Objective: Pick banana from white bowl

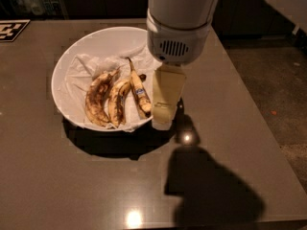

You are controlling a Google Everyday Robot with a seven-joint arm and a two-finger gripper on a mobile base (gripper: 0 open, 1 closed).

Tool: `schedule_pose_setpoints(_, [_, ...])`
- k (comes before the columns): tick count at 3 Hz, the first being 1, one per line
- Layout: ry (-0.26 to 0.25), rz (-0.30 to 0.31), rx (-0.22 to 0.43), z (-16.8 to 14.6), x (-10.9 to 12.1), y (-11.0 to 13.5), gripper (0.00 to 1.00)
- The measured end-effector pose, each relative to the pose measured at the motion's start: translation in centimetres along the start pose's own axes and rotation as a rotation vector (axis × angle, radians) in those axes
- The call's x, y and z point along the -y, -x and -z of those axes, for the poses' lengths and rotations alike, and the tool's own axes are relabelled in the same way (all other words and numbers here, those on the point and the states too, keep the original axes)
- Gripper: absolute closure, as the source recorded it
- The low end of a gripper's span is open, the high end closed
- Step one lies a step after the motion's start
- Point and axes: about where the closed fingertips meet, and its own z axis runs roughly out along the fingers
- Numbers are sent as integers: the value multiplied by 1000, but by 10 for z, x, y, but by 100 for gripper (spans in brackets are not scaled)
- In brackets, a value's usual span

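The white bowl, lined with crumpled white paper, sits on the dark table at the left of centre. Three bananas lie in it. The banana is the slim yellow one on the right, with a small blue sticker at mid-length, a dark tip and a long stem pointing away. Two broader brown-blotched bananas lie to its left. My gripper hangs from the white arm above the bowl's right rim, just right of the banana, and holds nothing that shows.
The dark table runs to an edge on the right, with floor beyond. A black-and-white marker tag lies at the far left corner. The arm's shadow falls on the table in front.
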Motion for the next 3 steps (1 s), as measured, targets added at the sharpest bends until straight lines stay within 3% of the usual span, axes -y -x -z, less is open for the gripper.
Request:
schedule_pose_setpoints(2, [108,-7,35,-15,3,41,0])
schedule_pose_setpoints(3, [160,-16,28,-27,5,52,17])
